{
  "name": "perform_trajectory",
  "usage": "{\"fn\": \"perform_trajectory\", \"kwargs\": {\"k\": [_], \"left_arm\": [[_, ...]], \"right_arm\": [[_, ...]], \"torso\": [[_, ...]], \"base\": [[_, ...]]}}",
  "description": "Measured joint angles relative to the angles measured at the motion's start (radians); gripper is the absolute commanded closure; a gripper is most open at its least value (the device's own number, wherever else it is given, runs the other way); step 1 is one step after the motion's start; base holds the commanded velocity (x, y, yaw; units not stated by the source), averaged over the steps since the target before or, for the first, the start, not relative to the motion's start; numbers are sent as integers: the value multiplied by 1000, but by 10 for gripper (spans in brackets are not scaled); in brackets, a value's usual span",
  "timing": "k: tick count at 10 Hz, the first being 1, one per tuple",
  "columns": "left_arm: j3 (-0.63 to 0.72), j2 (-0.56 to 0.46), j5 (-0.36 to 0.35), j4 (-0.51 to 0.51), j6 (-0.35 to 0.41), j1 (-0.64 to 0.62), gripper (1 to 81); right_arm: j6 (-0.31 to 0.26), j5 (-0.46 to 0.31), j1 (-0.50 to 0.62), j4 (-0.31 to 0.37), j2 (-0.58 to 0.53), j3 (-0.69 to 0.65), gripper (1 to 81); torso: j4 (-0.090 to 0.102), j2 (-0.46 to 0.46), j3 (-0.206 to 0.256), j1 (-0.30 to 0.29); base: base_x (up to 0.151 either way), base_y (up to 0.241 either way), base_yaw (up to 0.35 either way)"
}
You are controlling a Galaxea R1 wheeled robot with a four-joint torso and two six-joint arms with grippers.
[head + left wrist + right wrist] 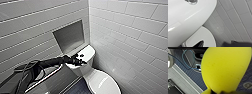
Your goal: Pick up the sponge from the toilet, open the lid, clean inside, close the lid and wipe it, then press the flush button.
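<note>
The white toilet (87, 72) stands in the tiled corner with its oval lid (103, 82) down. My left arm reaches in from the left, and my left gripper (79, 60) hovers open over the near edge of the tank top (88, 52). In the left wrist view the glossy tank top (186, 18) is close, with the chrome flush button (191, 1) at its far end and the lid (205, 36) below. The bright yellow sponge (224, 69) looms large in the right wrist view, pinched at one end by my right gripper above the dark floor.
A recessed niche (70, 36) is set in the left wall above the tank. A chrome grab bar (45, 78) runs along that wall beside the toilet. White tiled walls close in on both sides. Cables (188, 59) lie on the dark floor (193, 77).
</note>
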Motion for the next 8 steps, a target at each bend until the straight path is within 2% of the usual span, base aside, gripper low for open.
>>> {"fn": "perform_trajectory", "kwargs": {"k": [2,4,8], "left_arm": [[-78,76,30,-15,0,-75,10],[-158,93,57,-19,0,-139,10],[-277,150,124,-17,0,-176,10]], "right_arm": [[0,3,8,0,-3,13,811],[-1,13,-3,0,-3,13,811],[-3,32,-117,-2,-3,33,811]], "torso": [[0,0,-13,0],[0,1,-11,1],[0,1,-11,1]], "base": [[0,0,0],[0,0,0],[0,0,0]]}}
